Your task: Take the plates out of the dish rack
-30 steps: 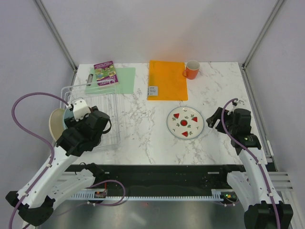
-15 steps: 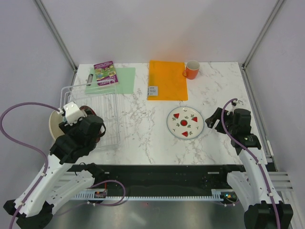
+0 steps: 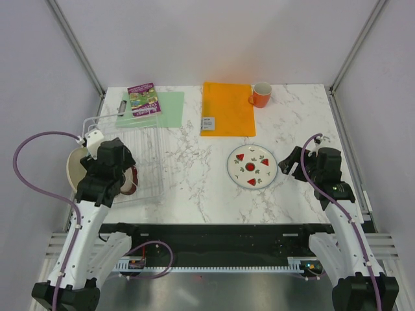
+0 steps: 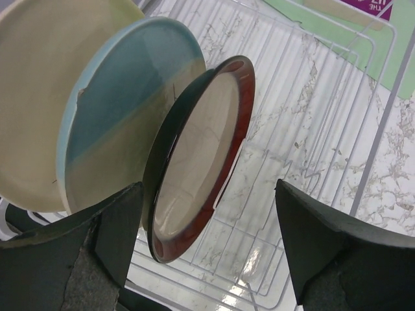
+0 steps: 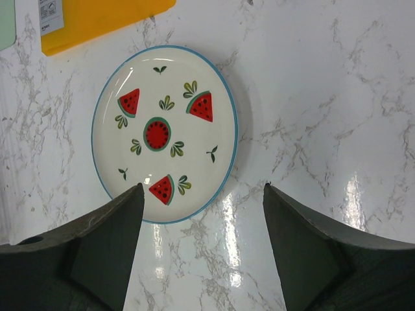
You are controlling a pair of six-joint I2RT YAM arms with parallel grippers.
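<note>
Left pincer spread astride the brown-rimmed plate in the rack.
One fruit-patterned plate lies on the counter under the spread, empty right pincer; three wait in the rack.

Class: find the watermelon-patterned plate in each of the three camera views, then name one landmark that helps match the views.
Top external: the watermelon-patterned plate lies flat, right of centre.
Left wrist: not in it.
Right wrist: the plate sits left of centre.
Shared landmark: the orange mat, just beyond the plate in both the top and right wrist views.
</note>
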